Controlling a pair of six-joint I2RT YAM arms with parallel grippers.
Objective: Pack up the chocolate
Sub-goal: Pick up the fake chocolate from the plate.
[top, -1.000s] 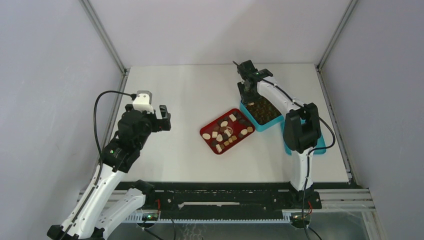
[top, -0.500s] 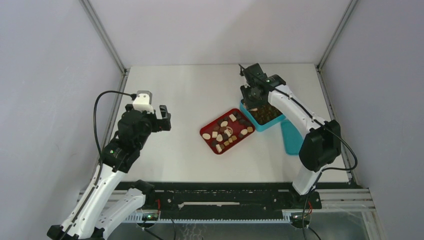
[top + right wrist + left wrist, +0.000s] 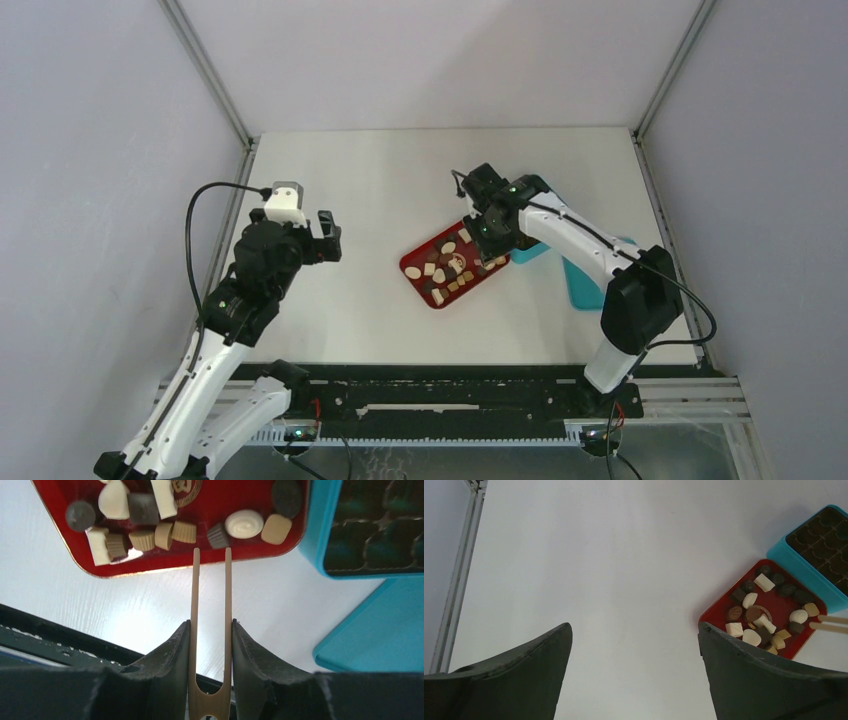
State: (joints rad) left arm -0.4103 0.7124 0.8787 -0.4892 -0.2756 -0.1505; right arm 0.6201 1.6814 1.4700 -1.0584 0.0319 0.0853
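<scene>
Table (image 3: 400,180) carrying the whole layout. Teal box (image 3: 809,580), touching the red tray's (image 3: 150,565) far corner so that each transfer is short; its lid (image 3: 585,285) lies just beside it. Left gripper (image 3: 635,626), fingers wide apart and holding nothing, hangs over bare table well apart from the tray. Right gripper (image 3: 211,624), fingers pressed on the tongs (image 3: 194,605), whose thin tips suit small pieces; the tips stand apart, empty, over the tray's edge. Chocolate (image 3: 243,524), all seen pieces in the tray; box cells look dark, contents unclear. Judged step: picking a piece.
</scene>
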